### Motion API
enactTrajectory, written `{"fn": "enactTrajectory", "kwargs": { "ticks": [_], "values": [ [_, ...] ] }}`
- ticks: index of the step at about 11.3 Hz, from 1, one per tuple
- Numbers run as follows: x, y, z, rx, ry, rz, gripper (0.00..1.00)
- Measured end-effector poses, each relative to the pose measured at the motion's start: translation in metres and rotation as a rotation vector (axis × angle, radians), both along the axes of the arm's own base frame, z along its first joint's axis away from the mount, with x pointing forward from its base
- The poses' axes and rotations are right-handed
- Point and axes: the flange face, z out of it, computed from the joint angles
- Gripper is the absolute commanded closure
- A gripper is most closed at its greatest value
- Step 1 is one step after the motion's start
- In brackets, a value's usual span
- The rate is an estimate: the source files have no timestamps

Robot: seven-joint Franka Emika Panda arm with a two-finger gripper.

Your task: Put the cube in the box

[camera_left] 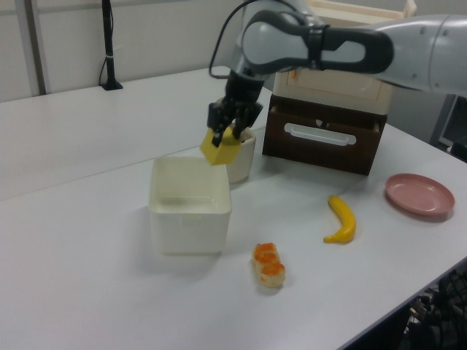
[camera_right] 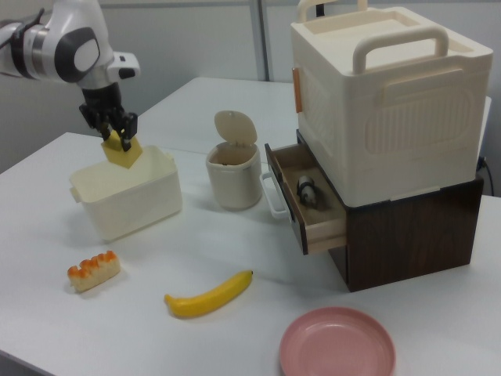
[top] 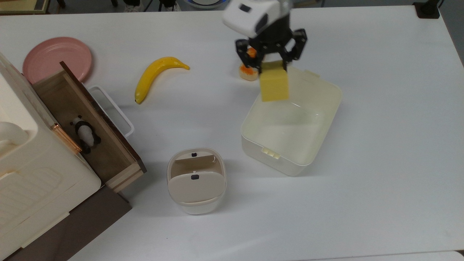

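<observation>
My gripper [top: 272,67] [camera_left: 228,133] [camera_right: 115,138] is shut on the pale-yellow cube [top: 274,86] [camera_left: 222,149] [camera_right: 122,152] and holds it tilted in the air. The cube hangs above the far rim of the cream-white box [top: 328,110] [camera_left: 188,220] [camera_right: 129,204], near the corner at the top view's upper left. The box stands open and nothing lies inside it.
A banana [top: 156,76] and an orange-topped bread roll [camera_left: 268,264] lie on the white table. A beige flap-lidded bin [top: 196,180] stands at the top view's lower middle. A wooden drawer [top: 90,127] with a panda toy [top: 85,133] is open beside a pink plate [top: 58,58].
</observation>
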Motion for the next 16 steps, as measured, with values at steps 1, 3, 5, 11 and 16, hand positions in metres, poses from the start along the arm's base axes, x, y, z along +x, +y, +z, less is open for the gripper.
{"fn": "enactTrajectory", "kwargs": {
  "ticks": [1, 3, 5, 11, 16],
  "values": [
    [0.006, 0.018, -0.017, 0.003, 0.008, -0.007, 0.00],
    [0.018, 0.040, -0.047, 0.011, 0.005, -0.028, 0.00],
    [0.019, 0.048, -0.052, 0.009, 0.008, -0.048, 0.00],
    [0.005, -0.031, 0.004, -0.139, 0.060, -0.134, 0.00],
    [-0.012, -0.172, 0.049, -0.171, 0.082, -0.214, 0.00]
  ]
}}
